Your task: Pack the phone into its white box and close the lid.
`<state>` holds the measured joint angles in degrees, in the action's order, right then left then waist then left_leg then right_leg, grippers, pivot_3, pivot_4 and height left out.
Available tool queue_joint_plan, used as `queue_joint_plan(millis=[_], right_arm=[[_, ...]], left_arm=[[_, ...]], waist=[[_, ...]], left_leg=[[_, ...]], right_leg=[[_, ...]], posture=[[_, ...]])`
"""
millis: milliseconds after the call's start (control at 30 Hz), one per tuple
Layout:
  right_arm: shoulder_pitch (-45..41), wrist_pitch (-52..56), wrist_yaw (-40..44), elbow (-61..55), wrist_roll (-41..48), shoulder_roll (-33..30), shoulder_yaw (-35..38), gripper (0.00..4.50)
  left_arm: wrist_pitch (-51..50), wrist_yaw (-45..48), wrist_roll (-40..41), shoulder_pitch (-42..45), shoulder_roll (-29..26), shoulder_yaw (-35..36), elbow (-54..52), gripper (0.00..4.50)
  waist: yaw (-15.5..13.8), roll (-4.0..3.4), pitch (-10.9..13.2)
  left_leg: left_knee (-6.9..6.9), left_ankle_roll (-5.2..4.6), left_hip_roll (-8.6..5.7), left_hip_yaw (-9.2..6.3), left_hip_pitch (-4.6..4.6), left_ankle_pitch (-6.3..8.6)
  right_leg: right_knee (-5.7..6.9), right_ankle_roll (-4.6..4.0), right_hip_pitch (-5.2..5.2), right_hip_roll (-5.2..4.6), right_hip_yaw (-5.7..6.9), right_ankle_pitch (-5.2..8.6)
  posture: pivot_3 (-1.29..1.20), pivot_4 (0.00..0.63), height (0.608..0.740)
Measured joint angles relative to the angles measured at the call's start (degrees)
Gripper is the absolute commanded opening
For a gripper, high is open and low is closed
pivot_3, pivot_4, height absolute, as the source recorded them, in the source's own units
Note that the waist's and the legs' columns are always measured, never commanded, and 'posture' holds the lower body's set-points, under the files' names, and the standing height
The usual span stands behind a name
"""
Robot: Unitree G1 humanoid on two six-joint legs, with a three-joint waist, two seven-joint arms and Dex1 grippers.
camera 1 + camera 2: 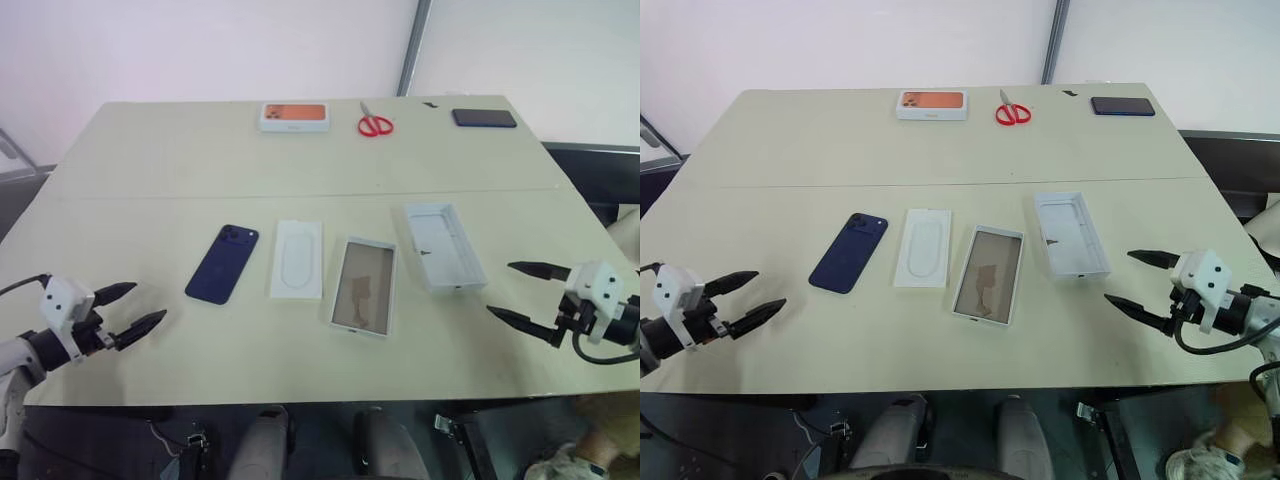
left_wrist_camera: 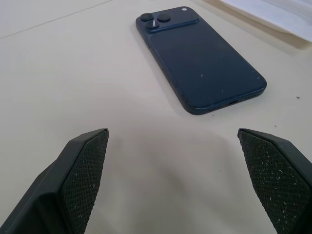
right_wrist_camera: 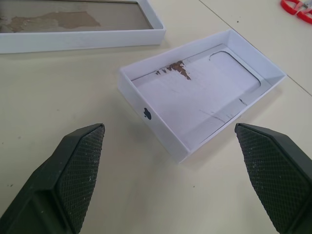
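Phone (image 1: 222, 263) face down, left of centre on table (image 1: 150, 160); insert card (image 1: 297, 259), white box (image 1: 363, 285), lid (image 1: 444, 245) open side up, in row to its right. Left gripper (image 1: 130, 310), right gripper (image 1: 520, 291): fingers wide, empty, at near corners. Lid's outer face hidden; far-edge items too small to detail

Bare table (image 1: 150, 250) lies between the wide-open left gripper (image 1: 128, 310) and the phone (image 1: 222, 263) just ahead. Same for the right gripper (image 1: 527, 293): open table up to the lid (image 1: 443, 245).
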<state>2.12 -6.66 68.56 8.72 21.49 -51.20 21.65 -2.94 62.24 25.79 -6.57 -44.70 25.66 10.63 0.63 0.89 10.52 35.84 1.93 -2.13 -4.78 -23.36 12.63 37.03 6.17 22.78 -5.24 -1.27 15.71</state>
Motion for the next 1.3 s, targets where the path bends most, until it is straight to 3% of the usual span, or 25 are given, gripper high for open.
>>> queue_joint_plan(millis=[767, 1133, 1300], right_arm=[[-3.3, 0.0, -1.3, 0.0, -0.6, 0.5, -2.4, 4.48], [-9.8, 2.1, -4.4, -1.8, -0.7, 1.0, -5.8, 4.48], [-14.2, 6.5, -6.2, -7.1, -1.0, 3.6, -11.4, 4.48]], left_arm=[[-3.5, 0.8, 0.7, 3.2, -0.8, -0.9, -0.1, 4.47], [-16.7, -6.4, 2.9, 7.3, 0.7, -3.0, -7.7, 4.47], [-27.2, -14.9, 7.1, 10.4, 7.3, -5.9, -15.9, 4.47]], waist=[[0.0, 0.0, 0.0], [0.1, -0.01, 0.0], [0.1, 0.01, 0.0]], left_leg=[[0.0, 0.0, 0.0, 0.0, 0.0, 0.0], [-0.01, 0.0, 0.0, -0.02, 0.0, 0.0], [0.08, 0.0, 0.0, -0.07, -0.01, 0.0]], right_leg=[[0.0, 0.01, 0.0, 0.09, 0.0, 0.0], [0.02, 0.22, 0.02, 0.12, 0.0, -0.12], [0.08, 0.24, 0.01, 0.15, 0.03, -0.13]], posture=[[0.0, 0.15, 0.74], [0.0, 0.15, 0.74], [0.0, 0.15, 0.74]])
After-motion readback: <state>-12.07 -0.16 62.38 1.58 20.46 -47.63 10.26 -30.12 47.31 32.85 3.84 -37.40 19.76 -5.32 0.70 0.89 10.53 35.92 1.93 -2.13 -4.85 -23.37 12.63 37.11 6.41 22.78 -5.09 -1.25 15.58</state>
